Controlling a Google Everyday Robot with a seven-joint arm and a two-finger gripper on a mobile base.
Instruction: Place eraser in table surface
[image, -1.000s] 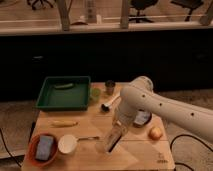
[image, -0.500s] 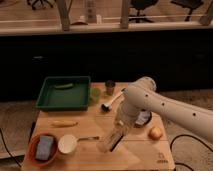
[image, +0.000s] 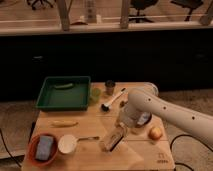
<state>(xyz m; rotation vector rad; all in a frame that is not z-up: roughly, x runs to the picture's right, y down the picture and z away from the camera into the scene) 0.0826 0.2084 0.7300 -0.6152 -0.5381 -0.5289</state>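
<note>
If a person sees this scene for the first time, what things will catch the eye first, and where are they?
The big white robot arm reaches in from the right over the table surface. Its gripper is low near the table's middle, with the tan eraser tilted right below it. A green tray sits at the back left corner, and a blue-grey sponge lies in a round dish at the front left.

Tan eraser (image: 113, 139) with dark face, tilted, lower centre — at the gripper (image: 120, 131); pale plank table surface (image: 90, 155) beneath
</note>
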